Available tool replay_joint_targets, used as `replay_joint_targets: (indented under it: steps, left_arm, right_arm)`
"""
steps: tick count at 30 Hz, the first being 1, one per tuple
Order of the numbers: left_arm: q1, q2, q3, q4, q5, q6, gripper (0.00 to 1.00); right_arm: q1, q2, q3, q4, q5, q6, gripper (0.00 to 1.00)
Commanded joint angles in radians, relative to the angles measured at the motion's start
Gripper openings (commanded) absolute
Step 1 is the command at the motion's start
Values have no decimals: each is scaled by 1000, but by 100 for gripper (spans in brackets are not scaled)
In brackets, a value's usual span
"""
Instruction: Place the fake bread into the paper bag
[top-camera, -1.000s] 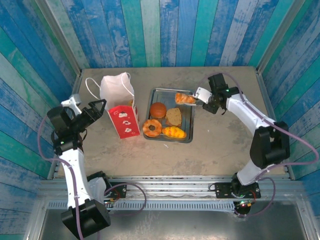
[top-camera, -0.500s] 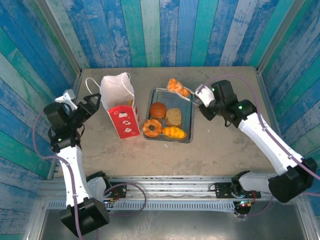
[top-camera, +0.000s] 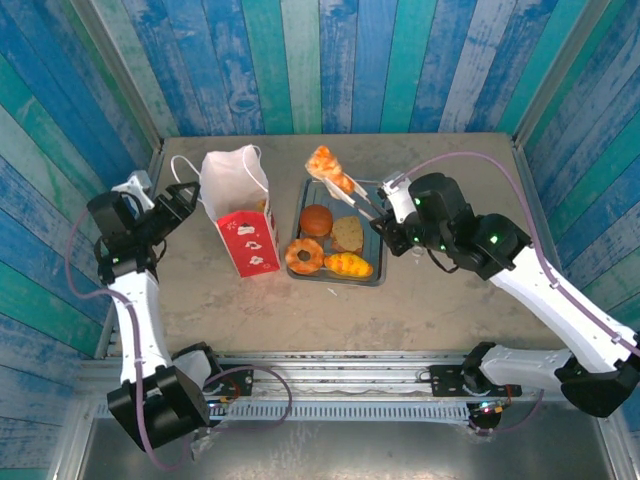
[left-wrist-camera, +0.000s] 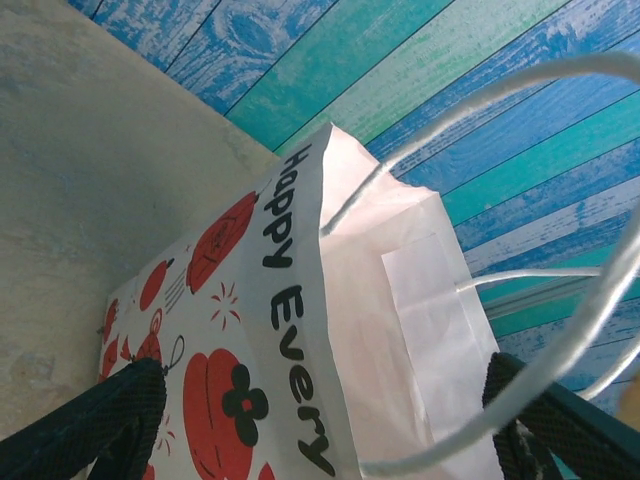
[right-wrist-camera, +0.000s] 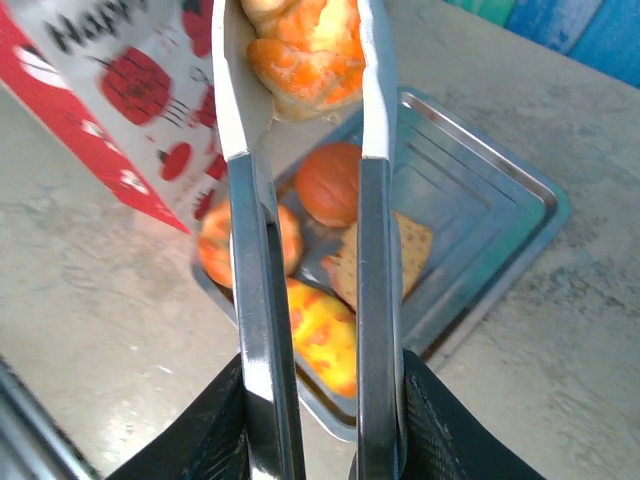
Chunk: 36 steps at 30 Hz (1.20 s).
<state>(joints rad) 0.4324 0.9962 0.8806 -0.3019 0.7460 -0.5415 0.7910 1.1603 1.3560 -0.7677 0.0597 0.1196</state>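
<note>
A: Which step is this?
B: Carrying. The right gripper is squeezing the tongs, which are pinching a croissant above the tray's far edge.
A: And the next move?
B: I'd judge a swing toward nine o'clock, over the bag. The left gripper is hovering spread near its handle.

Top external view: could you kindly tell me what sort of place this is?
Probably a staged robot test cell: painted plank walls, a left arm and a right arm, and a metal tray of toy pastries.
</note>
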Motion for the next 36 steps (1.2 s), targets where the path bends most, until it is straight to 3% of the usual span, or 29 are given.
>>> replay_joint_targets:
  steps: [1,7,14,19,36]
  left_arm:
    - [-1,33,53,-14,9,63,83]
    - [-20,83,75,1,26,73,71]
    - [-30,101,67,20,17,70,47]
    - [-34,109,62,23,3,81,40]
    - [-36,101,8,30,-45,103,39]
  right_arm:
    - [53,-4,83,-5,46,106,26]
    - [159,38,194,-4,55,180,25]
    - [291,147,318,43,119,160,25]
    - [366,278,431,62,161,123,25]
    - [401,597,619,43,243,140,26]
